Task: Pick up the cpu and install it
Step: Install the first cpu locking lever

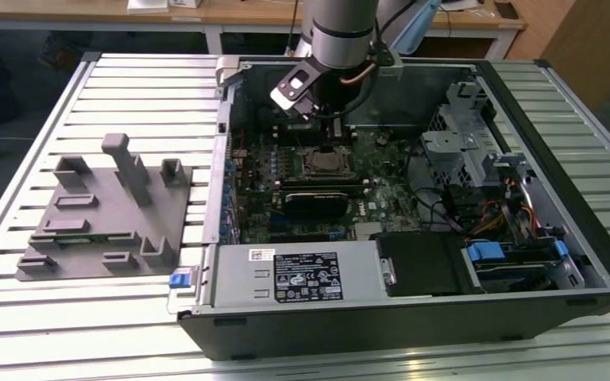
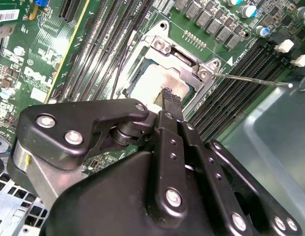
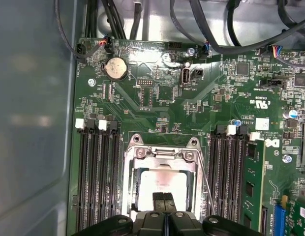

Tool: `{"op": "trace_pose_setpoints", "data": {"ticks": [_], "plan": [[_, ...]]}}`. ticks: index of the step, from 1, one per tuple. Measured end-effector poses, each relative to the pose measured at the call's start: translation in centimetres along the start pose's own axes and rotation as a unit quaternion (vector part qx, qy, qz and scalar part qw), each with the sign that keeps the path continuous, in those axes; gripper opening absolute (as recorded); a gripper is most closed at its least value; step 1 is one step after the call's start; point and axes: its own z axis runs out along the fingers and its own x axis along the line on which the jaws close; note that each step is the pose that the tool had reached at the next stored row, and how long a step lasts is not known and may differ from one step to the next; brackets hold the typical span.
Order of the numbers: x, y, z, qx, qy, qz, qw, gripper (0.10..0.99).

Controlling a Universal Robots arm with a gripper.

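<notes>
Exterior view: the black end effector (image 1: 329, 141) hangs in the upper middle of the frame, inside the open black computer case (image 1: 411, 333). A grey plastic fixture block (image 1: 104, 214) sits on the slatted metal bench (image 1: 29, 119) at the exterior view's left.

Second wrist view: the pale silvery square cpu (image 2: 148, 82) lies in the metal-framed socket (image 2: 184, 60).

First wrist view: the fingertips (image 3: 158, 200) are pressed together with nothing between them, right at the cpu. Can't tell if they're touching it.

There is one arm (image 1: 339, 32), one gripper (image 3: 163, 197), one case (image 1: 411, 333), one board (image 3: 162, 103), one socket (image 3: 160, 152), one cpu (image 3: 160, 183), two slot banks (image 3: 98, 172), one coin cell (image 3: 115, 68), one grey fixture block (image 1: 104, 210) and one slatted table (image 1: 29, 119).
</notes>
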Motion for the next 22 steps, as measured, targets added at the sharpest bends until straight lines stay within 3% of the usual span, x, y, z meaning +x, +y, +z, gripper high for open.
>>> {"op": "trace_pose_setpoints", "data": {"ticks": [6,15,19,22], "plan": [[0.0,0.0,-1.11,-0.0011,-0.0001,0.0,1.0,0.106],[0.01,0.01,-3.41,-0.0038,-0.0004,0.0,1.0,0.106],[0.01,0.0,-3.55,-0.0047,-0.0006,-0.004,1.0,0.106],[0.01,0.0,-3.55,-0.0046,-0.0007,-0.03,0.9995,0.106]]}}
